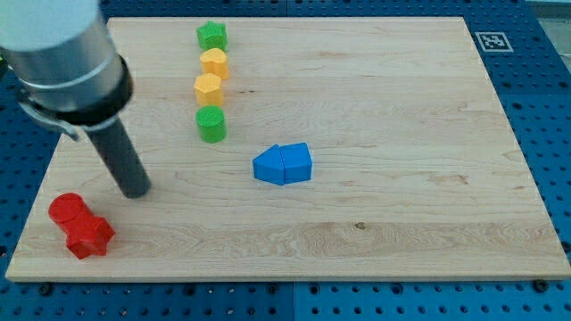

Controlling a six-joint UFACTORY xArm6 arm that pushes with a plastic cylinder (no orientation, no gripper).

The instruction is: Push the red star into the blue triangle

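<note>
1. No gripper on this rig, so there's no open or closed to report. It's just a dark rod, and my tip point(135, 190) sits on the table point(401, 134) at the view's left.
2. The red star point(90, 236) is down in the bottom-left corner, just below and left of my tip, not touching it. It's touching a red round-ish block point(70, 210) on its upper left.
3. The blue triangle point(268, 167) is near the middle, well apart from the star, pressed against another blue block point(297, 162) on its right.
4. Up top there's a column: green block point(212, 37), two yellow blocks point(215, 63) point(208, 88), then a green cylinder point(211, 124).
</note>
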